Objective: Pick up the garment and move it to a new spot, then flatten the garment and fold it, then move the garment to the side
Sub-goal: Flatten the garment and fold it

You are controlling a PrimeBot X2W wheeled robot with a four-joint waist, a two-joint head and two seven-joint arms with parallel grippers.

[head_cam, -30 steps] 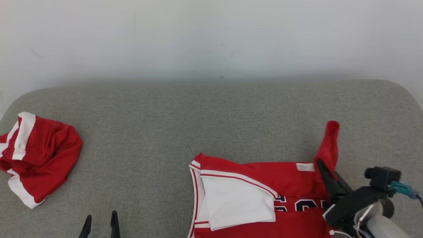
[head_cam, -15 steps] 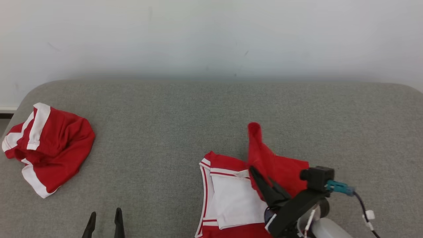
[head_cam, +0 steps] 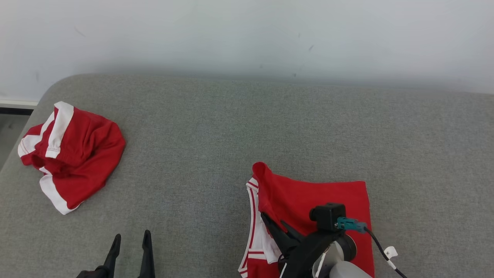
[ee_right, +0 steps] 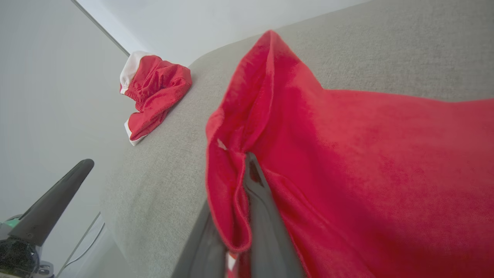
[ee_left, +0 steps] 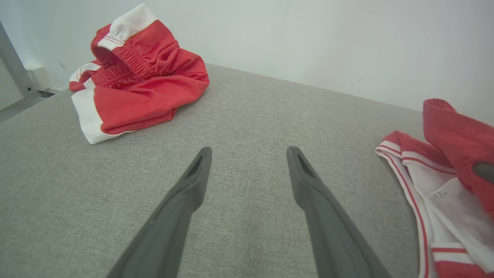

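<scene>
The garment [head_cam: 312,193] is a red jersey with white trim, lying at the lower middle-right of the grey padded surface. Its red layer is folded over leftwards, with a strip of white trim showing at the left edge. My right gripper [head_cam: 276,224] is shut on the garment's folded red edge, which rises in a peak above the fingers. The right wrist view shows that red cloth [ee_right: 347,154] pinched between the right gripper [ee_right: 249,162] fingers. My left gripper [head_cam: 130,241] stands open and holds nothing at the lower left, well apart from the garment [ee_left: 451,131].
A second red garment with white bands, crumpled shorts [head_cam: 73,154], lies at the far left of the grey surface [head_cam: 231,127], near its rounded corner. A white wall stands behind. Bare grey cloth stretches between the two garments and to the right.
My right gripper has carried the garment's red edge leftwards, laying the red layer over the white inner part. The head camera has shifted too. The left gripper stays open.
</scene>
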